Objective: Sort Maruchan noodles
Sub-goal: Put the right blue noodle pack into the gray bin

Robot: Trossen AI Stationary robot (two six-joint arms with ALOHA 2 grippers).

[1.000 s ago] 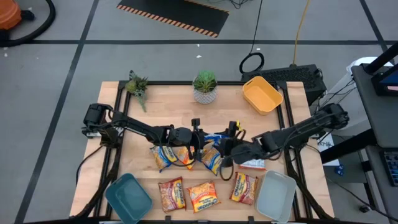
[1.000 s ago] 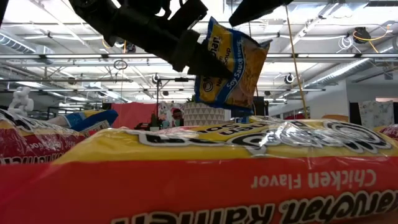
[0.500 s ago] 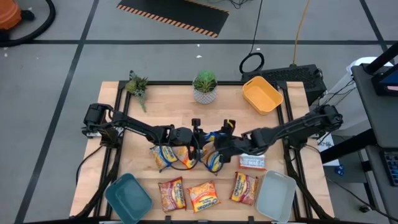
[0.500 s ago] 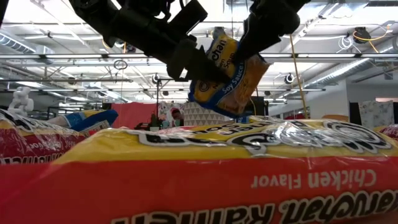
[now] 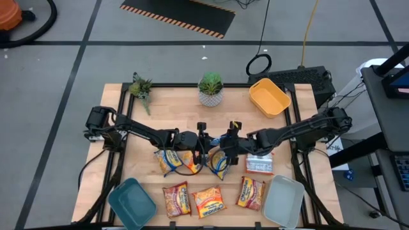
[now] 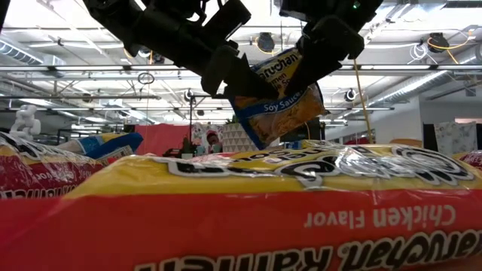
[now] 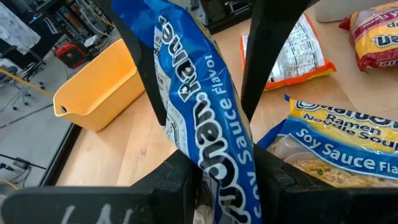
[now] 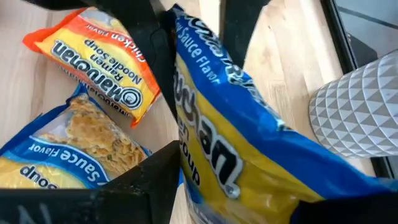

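The wooden table (image 5: 179,102) is seen from above, with three bins at its edges: a yellow bin (image 5: 269,97) at the far right corner, a teal bin (image 5: 131,202) at the near left corner and a pale bin (image 5: 283,200) at the near right corner. No packet is seen in any bin, so the sorting looks hardly begun, and nearly all of it is judged to be left.

Two small plants (image 5: 210,89) are stood along the far edge.

The noodle packets are all on the table or in the air. Three orange-yellow packets (image 5: 209,201) are laid in a row near the front edge, between the teal and pale bins. One packet (image 5: 259,165) with its white back showing is laid to the right of the middle. More packets (image 5: 169,160) are piled at the middle, under the arms.

One blue packet (image 6: 280,96) is held up above the middle of the table. It is pinched by the left gripper (image 7: 227,186), whose fingers are pressed on both of its faces. The right gripper (image 8: 205,193) is placed around the same blue packet, with a finger on each side. Whether it is squeezed tight by that gripper cannot be told. It looks like a hand-over that is not yet finished.
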